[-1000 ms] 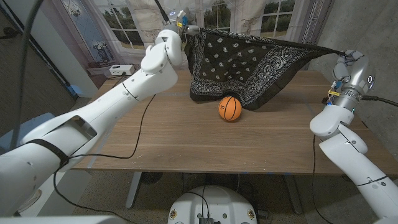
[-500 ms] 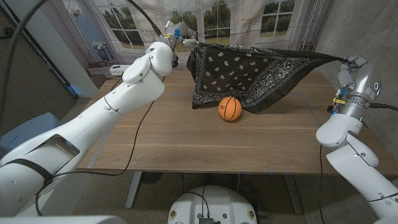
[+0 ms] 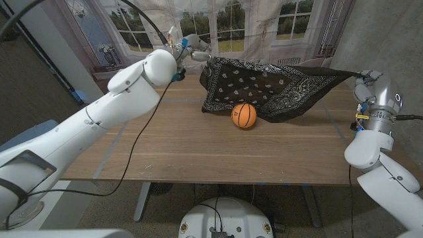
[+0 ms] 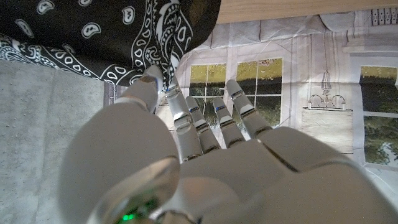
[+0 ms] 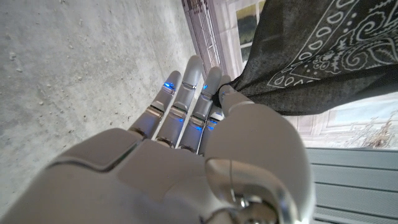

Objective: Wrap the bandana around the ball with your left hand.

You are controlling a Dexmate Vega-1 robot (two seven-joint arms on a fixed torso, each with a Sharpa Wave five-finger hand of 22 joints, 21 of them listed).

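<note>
A black paisley bandana (image 3: 268, 84) hangs stretched above the far part of the wooden table (image 3: 198, 152), its lower folds draped on the wood behind a small orange basketball (image 3: 244, 115). My left hand (image 3: 190, 47) pinches the bandana's left corner, high at the back of the table. In the left wrist view that hand (image 4: 186, 130) pinches the cloth (image 4: 112, 43) between thumb and a finger. My right hand (image 3: 365, 74) holds the opposite corner at the table's right edge. The right wrist view shows this hand (image 5: 199, 112) gripping the dark cloth (image 5: 311, 68).
A black cable (image 3: 135, 142) runs from my left arm down across the table's left side. A printed window backdrop (image 3: 231, 20) hangs behind the table. A small white device (image 3: 109, 66) sits on a low shelf at the back left.
Both hands have lowered with the bandana, which now sags closer to the ball. The left arm has drawn back toward me, and the right hand has dropped slightly.
</note>
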